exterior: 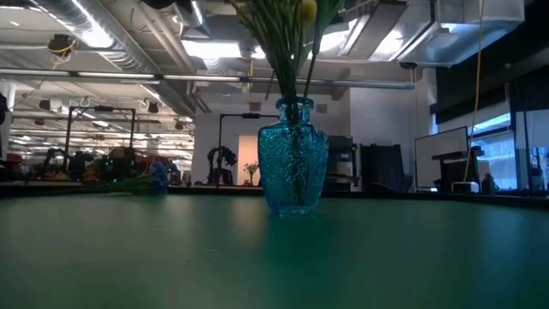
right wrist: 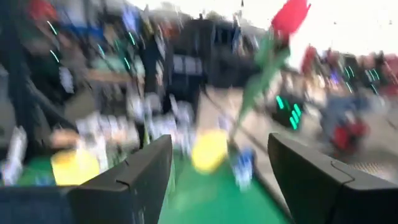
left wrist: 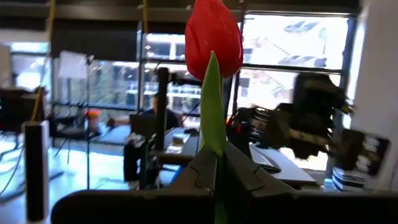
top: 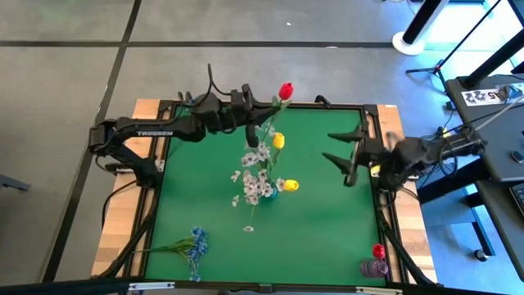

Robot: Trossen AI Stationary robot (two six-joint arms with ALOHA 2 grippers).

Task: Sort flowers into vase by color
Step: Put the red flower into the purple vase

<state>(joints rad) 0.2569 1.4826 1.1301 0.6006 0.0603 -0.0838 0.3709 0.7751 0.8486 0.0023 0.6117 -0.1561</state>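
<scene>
Left claw (top: 255,104) is pinched tight on the stem of the red flower (top: 285,90), holding it up over the far edge of the desk (top: 327,221), bud well above the fingers. Right claw (top: 348,156) hangs wide open and empty off to the right of the blue vase (exterior: 293,154), which is already crowded with white and yellow flowers. Risk: the thin stem twists in the grip or snags those blooms on the way in, missing the neck or tipping the vase.

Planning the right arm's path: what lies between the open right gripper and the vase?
In the high view, a yellow flower head and green mat lie between the right gripper and the blue vase.
</scene>
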